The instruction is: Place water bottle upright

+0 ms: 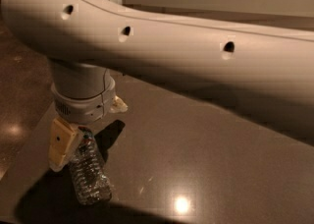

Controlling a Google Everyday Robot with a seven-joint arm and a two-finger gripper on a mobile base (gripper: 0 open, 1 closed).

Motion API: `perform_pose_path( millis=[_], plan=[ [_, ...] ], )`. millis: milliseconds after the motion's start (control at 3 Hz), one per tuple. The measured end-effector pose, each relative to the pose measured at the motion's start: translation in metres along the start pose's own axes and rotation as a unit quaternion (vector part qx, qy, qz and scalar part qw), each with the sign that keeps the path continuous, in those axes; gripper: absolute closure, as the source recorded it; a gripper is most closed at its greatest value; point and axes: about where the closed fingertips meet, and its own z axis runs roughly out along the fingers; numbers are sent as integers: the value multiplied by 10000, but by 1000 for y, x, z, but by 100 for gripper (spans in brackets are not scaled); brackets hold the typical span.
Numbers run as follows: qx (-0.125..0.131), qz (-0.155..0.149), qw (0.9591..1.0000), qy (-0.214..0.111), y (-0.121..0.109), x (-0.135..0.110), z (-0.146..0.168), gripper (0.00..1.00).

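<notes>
The water bottle [91, 175] is a small clear ribbed bottle. It stands nearly upright, leaning slightly, with its base on the dark tabletop [196, 149] at the lower left. Its cap and neck are hidden under the wrist. My gripper [73, 154] points down from the white wrist and is open at the bottle's upper part. One cream finger [61, 143] shows on the bottle's left side; the other shows just right of the wrist.
My thick white arm link [196, 51] crosses the whole upper view and hides the back of the table. The table's left edge [29, 144] runs just left of the gripper, with brown floor [19, 95] beyond it.
</notes>
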Motion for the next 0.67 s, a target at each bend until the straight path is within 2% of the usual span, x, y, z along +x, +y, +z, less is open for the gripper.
perform_pose_path(
  millis=[333,667],
  plan=[
    [89,123,9998,101,-3,-1,7,0],
    [112,159,9996,203,-1,-1,13,16]
  ],
)
